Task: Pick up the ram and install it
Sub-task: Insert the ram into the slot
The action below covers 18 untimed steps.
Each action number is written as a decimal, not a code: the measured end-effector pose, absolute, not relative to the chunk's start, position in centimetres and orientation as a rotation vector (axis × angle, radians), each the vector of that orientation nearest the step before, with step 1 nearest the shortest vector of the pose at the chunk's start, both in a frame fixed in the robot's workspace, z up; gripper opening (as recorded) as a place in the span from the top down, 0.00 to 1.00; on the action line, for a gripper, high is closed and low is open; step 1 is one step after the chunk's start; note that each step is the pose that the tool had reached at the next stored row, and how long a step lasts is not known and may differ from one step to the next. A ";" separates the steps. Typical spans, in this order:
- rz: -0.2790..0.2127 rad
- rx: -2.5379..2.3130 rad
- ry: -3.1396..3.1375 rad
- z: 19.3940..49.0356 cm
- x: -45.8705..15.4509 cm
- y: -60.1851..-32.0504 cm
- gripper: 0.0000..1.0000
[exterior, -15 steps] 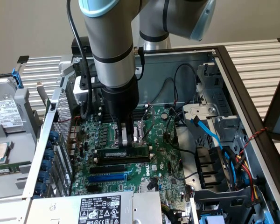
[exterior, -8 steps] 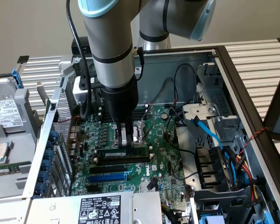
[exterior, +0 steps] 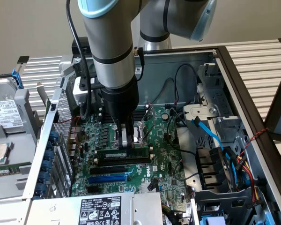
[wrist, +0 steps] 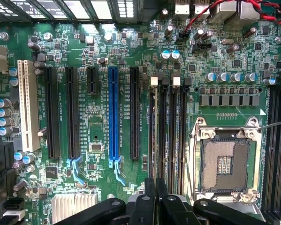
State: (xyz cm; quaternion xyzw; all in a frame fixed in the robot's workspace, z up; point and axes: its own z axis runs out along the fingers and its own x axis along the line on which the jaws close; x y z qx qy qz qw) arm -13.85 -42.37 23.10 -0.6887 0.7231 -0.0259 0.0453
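Fingers (exterior: pixel 126 136) narrow, nearly together, directly over ram (exterior: pixel 124 153) upright on motherboard (exterior: pixel 166 161).

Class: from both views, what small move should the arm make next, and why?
Probably press gently straight down: the shut pincer sits directly above the long thin green circuit-board ram stick, which stands on edge on the green motherboard and may not be fully seated.
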 end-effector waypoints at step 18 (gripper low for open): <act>-0.098 -2.094 2.198 23.0 -14.1 -42.4 0.87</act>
